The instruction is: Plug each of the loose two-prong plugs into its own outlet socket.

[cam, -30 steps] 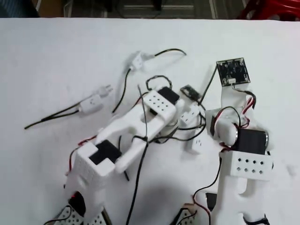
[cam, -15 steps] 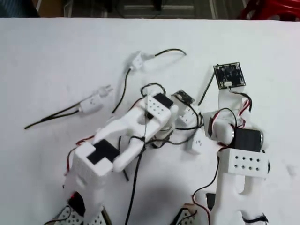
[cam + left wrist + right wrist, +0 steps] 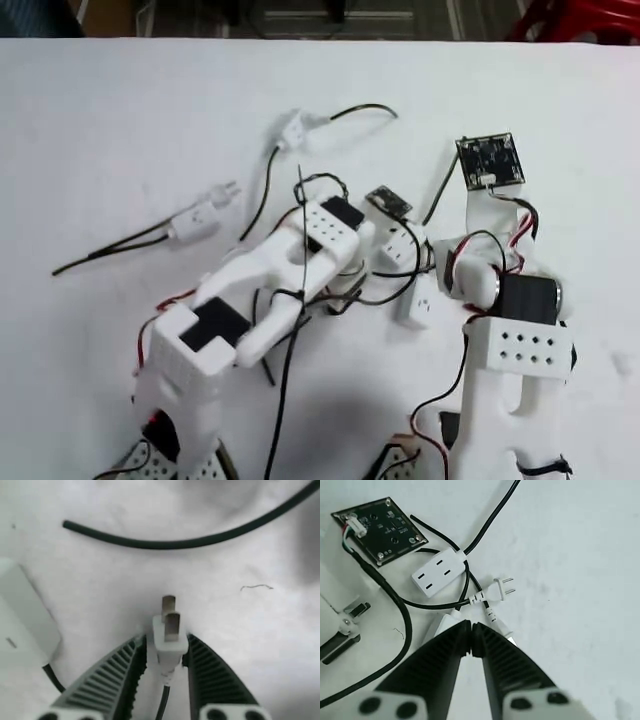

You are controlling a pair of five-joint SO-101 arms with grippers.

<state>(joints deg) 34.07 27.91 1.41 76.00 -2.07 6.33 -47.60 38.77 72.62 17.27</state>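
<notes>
1. Left fingers (image 3: 117,677) are closed on a white two-prong plug (image 3: 169,639). They grip its body from both sides, and the prongs point out ahead, low over the bench (image 3: 260,645).
2. Right fingers (image 3: 445,665) are pressed together at the tips with nothing visible between them. They hang above the bench near a second plug (image 3: 497,591), which lies loose on its black cord.
3. As I judge it, one plug is in hand and not yet inserted. A white outlet block (image 3: 22,615) lies off to one side of the held plug, with a slot in its face visible in the left wrist view.
4. The next move calls for turning the prongs to face a pair of slots and pushing straight in. The light socket would likely slide unless the other arm steadies it.
5. An outlet socket (image 3: 437,572) lies slots-up just beside the second plug. In the high view a further plug (image 3: 200,215) lies well apart, toward the open side of the bench.
6. Black cords (image 3: 380,290) loop between the arms and around the sockets and could snag. A small circuit board (image 3: 380,530) sits near the slots-up socket.
</notes>
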